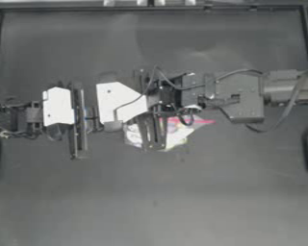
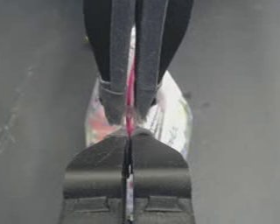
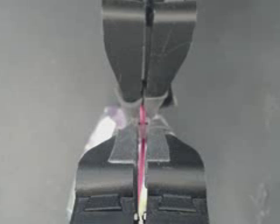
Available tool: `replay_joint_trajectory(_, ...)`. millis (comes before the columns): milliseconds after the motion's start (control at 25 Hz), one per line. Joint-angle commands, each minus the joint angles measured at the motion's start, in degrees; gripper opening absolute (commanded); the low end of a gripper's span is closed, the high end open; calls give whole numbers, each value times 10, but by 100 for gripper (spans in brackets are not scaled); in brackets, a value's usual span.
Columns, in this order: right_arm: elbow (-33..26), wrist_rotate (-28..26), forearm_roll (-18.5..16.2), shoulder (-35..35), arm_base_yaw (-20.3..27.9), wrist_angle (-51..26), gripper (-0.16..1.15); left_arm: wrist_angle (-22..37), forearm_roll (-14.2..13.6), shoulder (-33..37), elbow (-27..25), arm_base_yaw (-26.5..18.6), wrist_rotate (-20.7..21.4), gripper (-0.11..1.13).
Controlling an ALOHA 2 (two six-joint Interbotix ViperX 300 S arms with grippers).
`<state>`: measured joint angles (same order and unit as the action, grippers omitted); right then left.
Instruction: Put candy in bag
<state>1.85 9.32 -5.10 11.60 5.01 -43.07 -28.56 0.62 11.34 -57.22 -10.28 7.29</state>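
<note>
The 2 arms of the robot meet over the middle of the dark table, both clamped onto the bag, a small clear plastic pouch with a pink-red strip along its mouth and colourful sweets showing through. In the top view the left gripper reaches in from the left and the right gripper from the right, the 2 crowded together directly above the bag so that only its lower part and one end of the strip show past them. The left wrist view shows the left gripper with its jaws pressed together on the pink-red strip, tip to tip with the other arm's jaws, which pinch the same edge from the opposite side. The right wrist view gives the mirror of this: the right gripper pressed tight on the strip, which runs as a thin pink line between its jaws. The candy shows through the clear bag.
</note>
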Motion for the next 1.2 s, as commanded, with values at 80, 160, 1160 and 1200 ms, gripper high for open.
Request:
replay_joint_trajectory(80, 1, -2, 1, -24, -2, -2, 5, -3, 0, 28, 11, 2, 2, 5)
replay_joint_trajectory(160, 4, -2, 1, -24, -1, -3, 5, -3, -1, 29, 10, 2, 2, 5)
replay_joint_trajectory(1160, 106, -54, -11, -73, 24, -20, 5, -2, -1, 30, 9, 3, 3, 5)
replay_joint_trajectory(1200, 112, -57, -12, -76, 24, -20, 5, -2, -1, 30, 9, 3, 3, 5)
